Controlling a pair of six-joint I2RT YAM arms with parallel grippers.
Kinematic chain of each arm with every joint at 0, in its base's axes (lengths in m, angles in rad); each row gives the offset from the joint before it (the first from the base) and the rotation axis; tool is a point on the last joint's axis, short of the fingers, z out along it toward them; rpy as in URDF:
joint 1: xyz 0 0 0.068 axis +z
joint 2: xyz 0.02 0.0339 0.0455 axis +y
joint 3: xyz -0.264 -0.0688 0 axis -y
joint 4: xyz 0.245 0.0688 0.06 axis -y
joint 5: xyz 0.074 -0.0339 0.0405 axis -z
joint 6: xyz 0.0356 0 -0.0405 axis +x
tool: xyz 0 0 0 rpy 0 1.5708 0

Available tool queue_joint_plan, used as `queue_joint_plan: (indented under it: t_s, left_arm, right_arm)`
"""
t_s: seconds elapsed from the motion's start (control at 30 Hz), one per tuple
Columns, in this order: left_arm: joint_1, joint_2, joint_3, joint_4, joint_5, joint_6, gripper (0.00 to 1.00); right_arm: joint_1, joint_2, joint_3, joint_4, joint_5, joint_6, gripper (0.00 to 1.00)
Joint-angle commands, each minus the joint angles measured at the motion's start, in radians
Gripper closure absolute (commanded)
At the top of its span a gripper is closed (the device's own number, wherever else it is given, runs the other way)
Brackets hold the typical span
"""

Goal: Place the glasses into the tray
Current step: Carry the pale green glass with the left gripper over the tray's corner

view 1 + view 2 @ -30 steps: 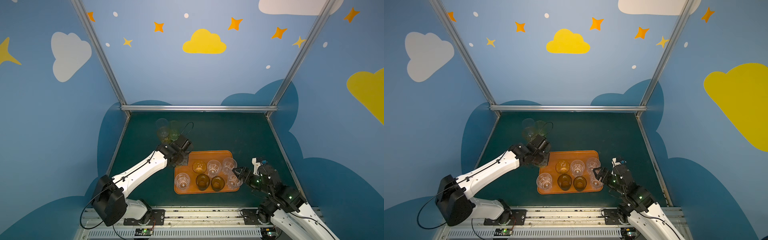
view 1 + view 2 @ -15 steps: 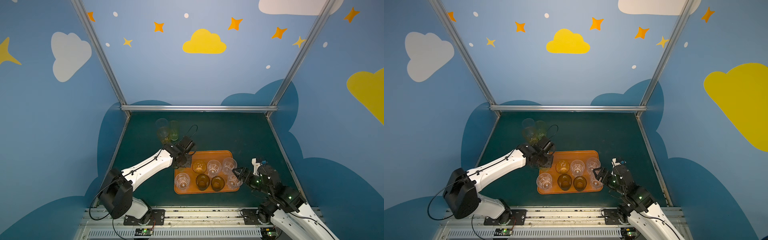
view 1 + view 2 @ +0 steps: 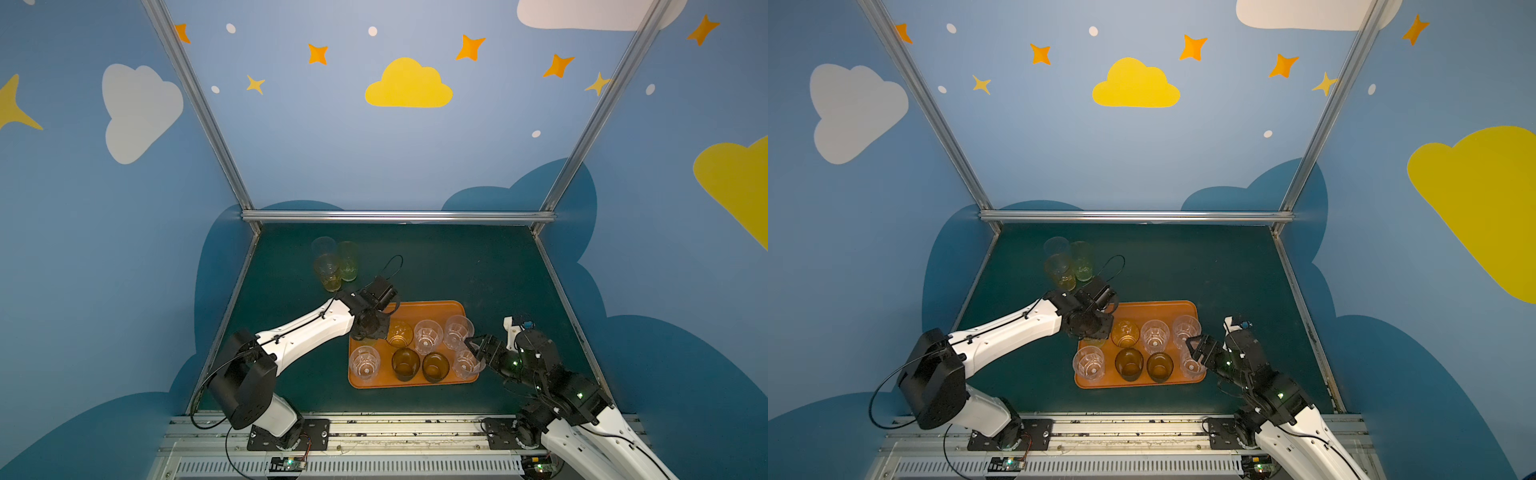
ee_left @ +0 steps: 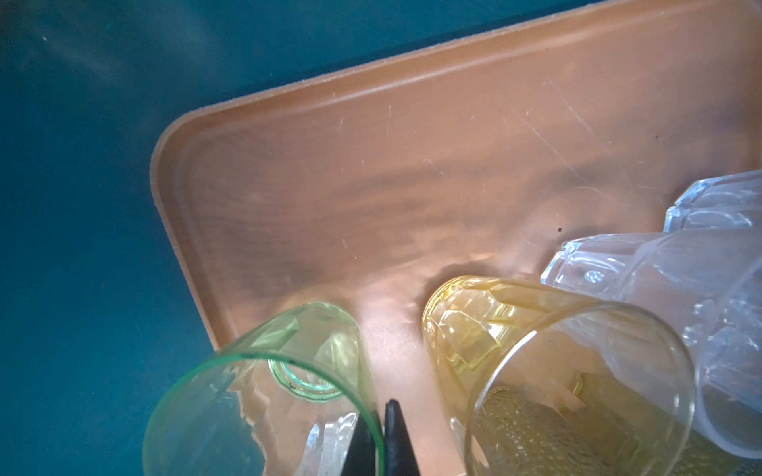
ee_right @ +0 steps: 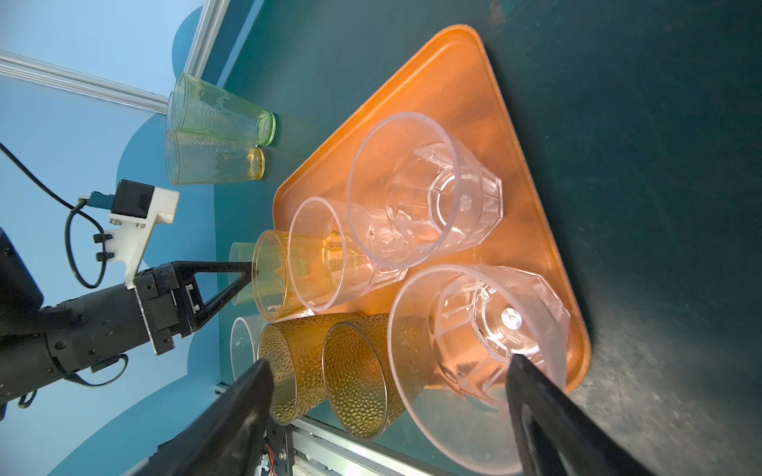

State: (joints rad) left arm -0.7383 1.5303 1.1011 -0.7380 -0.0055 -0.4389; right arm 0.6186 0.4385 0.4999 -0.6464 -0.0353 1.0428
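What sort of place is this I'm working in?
Probably a robot test booth, not a kitchen: painted cloud-and-star walls, a metal frame, and two arms bolted to a front rail, around a green tabletop holding a tray of glasses.

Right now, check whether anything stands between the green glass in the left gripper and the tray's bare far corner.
Nothing visible does. The left gripper pinches the green glass by its rim at the left edge of the tray; the floor up to that corner is bare. The yellow glass stands beside it, apart.
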Motion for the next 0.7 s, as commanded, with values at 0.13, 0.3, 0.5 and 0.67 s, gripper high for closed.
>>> queue_joint_plan:
  t_s: [0.13, 0.3, 0.5, 0.67]
  left_arm:
    - [-0.004, 0.016, 0.011, 0.012, -0.001, -0.003, 0.96]
    - [-0.004, 0.027, 0.015, 0.009, -0.007, -0.003, 0.9]
    - [-0.005, 0.018, 0.009, 0.023, 0.0, -0.005, 0.87]
    - [-0.006, 0.007, 0.013, 0.017, -0.004, -0.002, 0.86]
  right_arm:
    - [-0.005, 0.009, 0.001, 0.001, 0.015, 0.002, 0.13]
    - [-0.005, 0.029, 0.007, 0.002, 0.018, 0.002, 0.13]
    - [-0.005, 0.048, 0.011, 0.002, 0.017, 0.002, 0.13]
    - [-0.006, 0.046, 0.008, 0.004, 0.018, 0.005, 0.13]
